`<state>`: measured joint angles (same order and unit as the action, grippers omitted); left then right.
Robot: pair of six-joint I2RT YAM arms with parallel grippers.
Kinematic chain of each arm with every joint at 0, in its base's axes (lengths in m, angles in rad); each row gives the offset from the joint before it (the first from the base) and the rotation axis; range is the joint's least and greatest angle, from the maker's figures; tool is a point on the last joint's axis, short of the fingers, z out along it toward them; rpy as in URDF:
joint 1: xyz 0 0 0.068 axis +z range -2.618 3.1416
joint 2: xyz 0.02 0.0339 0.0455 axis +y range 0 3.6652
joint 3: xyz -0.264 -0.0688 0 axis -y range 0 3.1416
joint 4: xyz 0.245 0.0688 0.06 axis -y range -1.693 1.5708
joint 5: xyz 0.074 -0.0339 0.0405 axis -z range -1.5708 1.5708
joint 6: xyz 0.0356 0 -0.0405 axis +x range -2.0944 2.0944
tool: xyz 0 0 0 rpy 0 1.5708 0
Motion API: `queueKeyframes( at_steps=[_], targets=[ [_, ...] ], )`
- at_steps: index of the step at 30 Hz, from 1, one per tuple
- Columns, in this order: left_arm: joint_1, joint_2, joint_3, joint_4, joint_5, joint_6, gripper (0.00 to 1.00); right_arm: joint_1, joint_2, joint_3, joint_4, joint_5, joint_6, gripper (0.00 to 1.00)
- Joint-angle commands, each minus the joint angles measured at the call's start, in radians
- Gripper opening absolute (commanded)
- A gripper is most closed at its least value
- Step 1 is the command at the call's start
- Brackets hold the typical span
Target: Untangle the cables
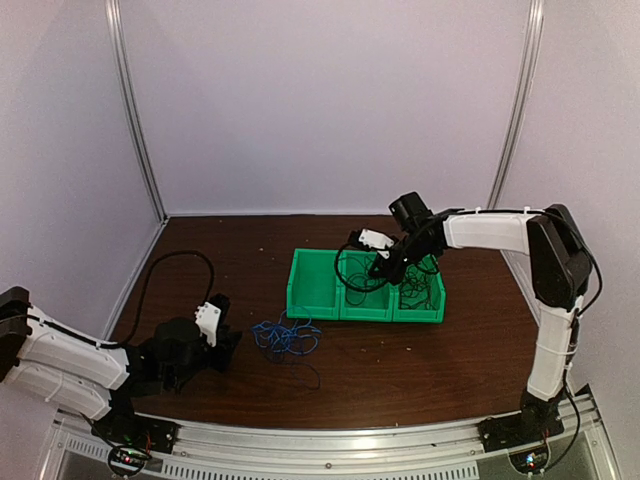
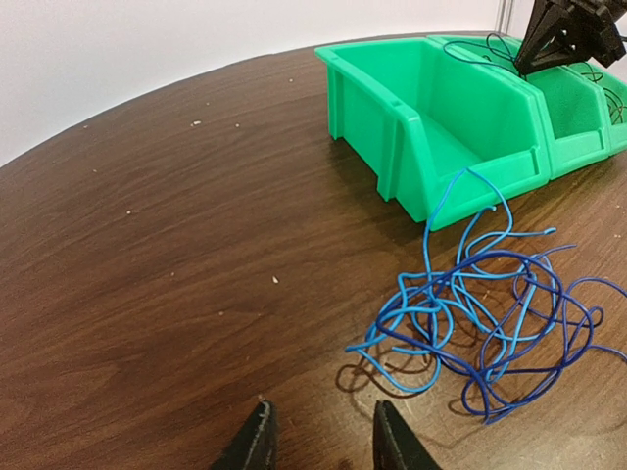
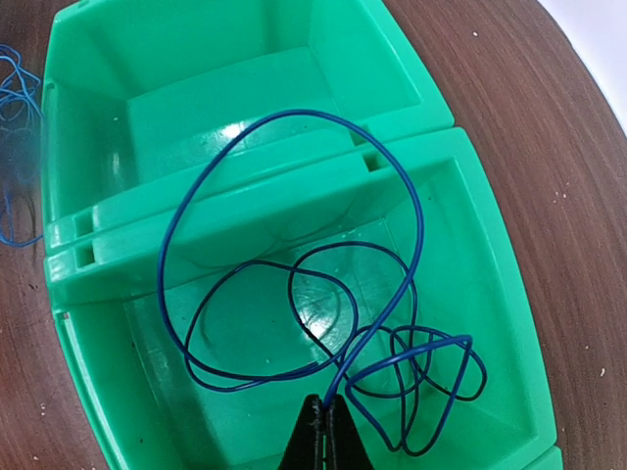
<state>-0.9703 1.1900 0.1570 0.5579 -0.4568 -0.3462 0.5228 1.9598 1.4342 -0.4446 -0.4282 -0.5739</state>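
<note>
1. One dark wooden counter (image 1: 400,370) carries everything; three joined green bins (image 1: 318,292) stand across its middle, and we take them as drop-off places for freed cables
2. Our right arm (image 1: 548,300) rises from its base and reaches level toward the bins, wrist tipped down over the middle bin, high enough for a cable to hang loose
3. Our left arm (image 1: 70,360) lies folded low by the counter, wrist aimed at the tangle, which we read as waiting its turn
4. A blue tangle (image 2: 480,333) lies on the counter just in front of the left bin, apart from both grippers
5. A dark blue cable (image 3: 345,370) droops in loops across the wall between left and middle bins
6. Our right gripper (image 3: 325,406) is pressed together, pinching that cable; our left gripper (image 2: 321,411) is spread and holds nothing
</note>
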Motion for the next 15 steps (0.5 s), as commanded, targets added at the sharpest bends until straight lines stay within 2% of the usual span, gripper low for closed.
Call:
queueKeyframes(
  at_steps=[1,15],
  targets=[
    [0.004,0.019,-0.008,0.064,-0.003,0.008,0.35,0.033,0.028,0.031,-0.025,0.087,0.003,0.0],
    [0.004,0.04,-0.008,0.086,-0.002,0.017,0.35,0.082,0.099,0.123,-0.13,0.215,0.051,0.0]
  ],
)
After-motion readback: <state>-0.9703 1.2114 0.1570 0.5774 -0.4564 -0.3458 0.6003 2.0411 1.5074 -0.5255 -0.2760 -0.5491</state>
